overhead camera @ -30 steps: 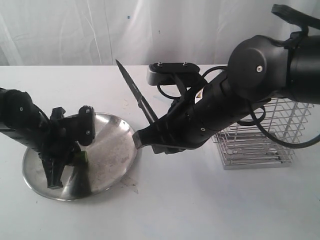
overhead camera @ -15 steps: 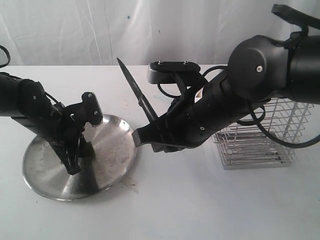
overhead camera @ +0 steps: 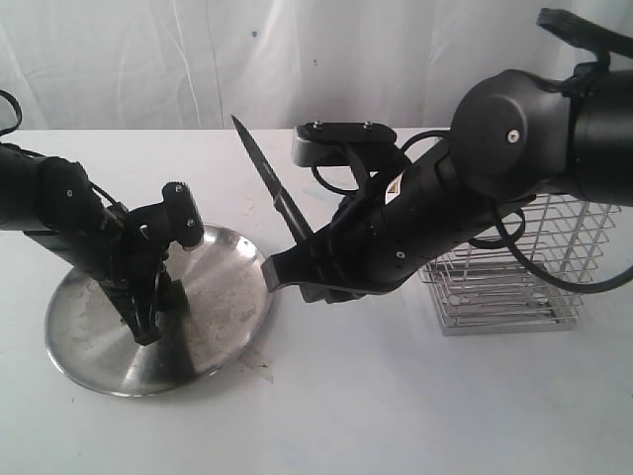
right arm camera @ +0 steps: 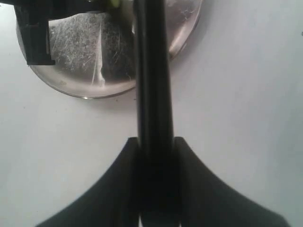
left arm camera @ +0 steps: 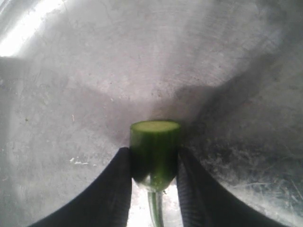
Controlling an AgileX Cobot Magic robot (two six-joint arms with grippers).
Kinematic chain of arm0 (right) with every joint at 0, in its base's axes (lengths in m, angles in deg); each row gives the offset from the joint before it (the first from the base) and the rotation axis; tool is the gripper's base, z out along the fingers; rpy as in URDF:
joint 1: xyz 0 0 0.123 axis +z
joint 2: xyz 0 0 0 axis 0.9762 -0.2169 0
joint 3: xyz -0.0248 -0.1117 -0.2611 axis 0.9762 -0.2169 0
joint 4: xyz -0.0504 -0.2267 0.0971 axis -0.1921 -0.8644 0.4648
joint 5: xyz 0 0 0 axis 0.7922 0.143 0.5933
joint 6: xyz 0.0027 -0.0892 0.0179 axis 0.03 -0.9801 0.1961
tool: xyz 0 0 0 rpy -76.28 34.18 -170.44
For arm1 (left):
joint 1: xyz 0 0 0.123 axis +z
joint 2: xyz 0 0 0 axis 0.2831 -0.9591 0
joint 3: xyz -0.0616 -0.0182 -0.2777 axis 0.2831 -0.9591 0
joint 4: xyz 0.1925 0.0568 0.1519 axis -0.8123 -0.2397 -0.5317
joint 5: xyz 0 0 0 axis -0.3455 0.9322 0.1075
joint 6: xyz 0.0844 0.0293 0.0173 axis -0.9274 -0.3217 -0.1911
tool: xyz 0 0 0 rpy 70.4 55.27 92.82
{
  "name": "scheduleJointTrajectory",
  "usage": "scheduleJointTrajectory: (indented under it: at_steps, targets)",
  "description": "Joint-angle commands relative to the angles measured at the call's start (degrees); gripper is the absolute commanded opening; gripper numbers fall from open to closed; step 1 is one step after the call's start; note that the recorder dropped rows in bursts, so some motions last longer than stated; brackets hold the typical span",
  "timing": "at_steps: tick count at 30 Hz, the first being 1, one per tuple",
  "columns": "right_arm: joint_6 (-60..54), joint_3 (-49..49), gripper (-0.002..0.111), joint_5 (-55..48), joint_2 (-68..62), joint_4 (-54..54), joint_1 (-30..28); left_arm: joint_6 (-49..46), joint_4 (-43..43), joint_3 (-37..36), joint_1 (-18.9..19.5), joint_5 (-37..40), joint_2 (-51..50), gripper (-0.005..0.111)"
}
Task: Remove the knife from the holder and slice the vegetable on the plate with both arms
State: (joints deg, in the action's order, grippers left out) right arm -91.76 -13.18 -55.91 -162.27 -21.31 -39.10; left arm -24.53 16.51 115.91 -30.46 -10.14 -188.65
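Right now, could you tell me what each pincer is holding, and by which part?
Left pincer grips the vegetable by its thick end; right pincer grips the knife by its handle.

The plate [overhead camera: 220, 289] left, holder [overhead camera: 524, 287] right, knife [overhead camera: 262, 168] between, vegetable [left arm camera: 155, 151] seemingly over the plate.

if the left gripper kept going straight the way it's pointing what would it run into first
The plate: the left gripper points down at its surface, and the chili it grips sticks out ahead, so its stem end would probably touch first. Depth is unclear.
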Motion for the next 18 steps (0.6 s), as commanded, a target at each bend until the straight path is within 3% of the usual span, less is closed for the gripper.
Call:
scheduleJointTrajectory:
  at_steps: [1,4,8,18]
  targets:
    - [0.23,0.42,0.000,-0.45,0.33,0.24,-0.22,0.65,0.67,0.16,0.22,1.01,-0.13,0.030]
    - [0.23,0.42,0.000,-0.58,0.33,0.24,-0.22,0.65,0.67,0.16,0.22,1.01,-0.13,0.044]
    - [0.23,0.42,0.000,-0.58,0.33,0.24,-0.22,0.65,0.67,0.16,0.22,1.20,0.11,0.053]
    - [0.23,0.42,0.000,-0.90,0.11,0.02,-0.22,0.42,0.53,0.16,0.22,6.86,11.49,0.054]
